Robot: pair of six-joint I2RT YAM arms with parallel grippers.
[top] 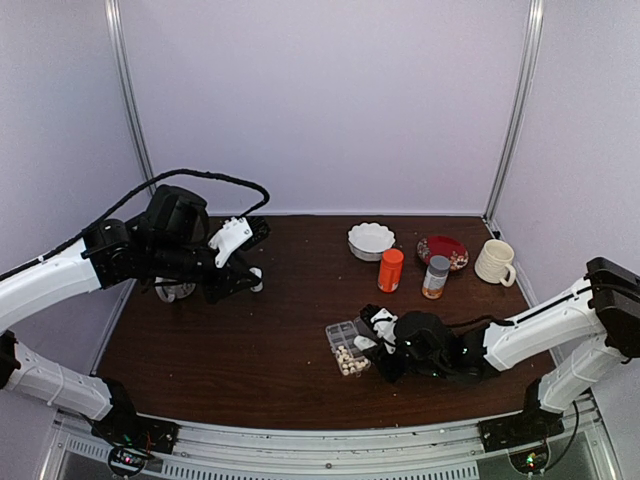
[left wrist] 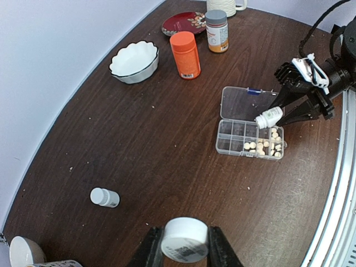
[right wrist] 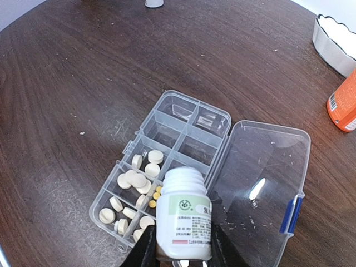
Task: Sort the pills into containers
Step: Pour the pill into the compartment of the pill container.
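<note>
The right hand [right wrist: 181, 247] is clamped on a labelled white bottle [right wrist: 183, 214], a finger pressed to each side of it. The bottle is tipped forward with its open mouth over the organizer box [right wrist: 186, 114], just above the cells at the end nearest that hand. The pills [right wrist: 133, 181] lie in those cells: flat cream rounds scattered across several compartments, with a few small yellow ones [right wrist: 156, 194] right at the bottle's mouth. The box's clear lid [right wrist: 261, 161] is swung fully open and lies flat on the desk [top: 250, 340] beside the cells, its blue latch [right wrist: 290, 214] on the outer edge.

The left hand [left wrist: 184, 253] is raised over the desk's left side, well apart from the box, its fingers [left wrist: 150, 250] closed against a white bottle [left wrist: 184, 239] cap. Below it a second small bottle [left wrist: 104, 197] lies on the wood.

Beyond the box stand an orange bottle [left wrist: 185, 54] and a grey-capped bottle [left wrist: 217, 31], with a white scalloped bowl [left wrist: 133, 61], a red plate [left wrist: 183, 23] and a cream mug [top: 495, 262] nearby.
</note>
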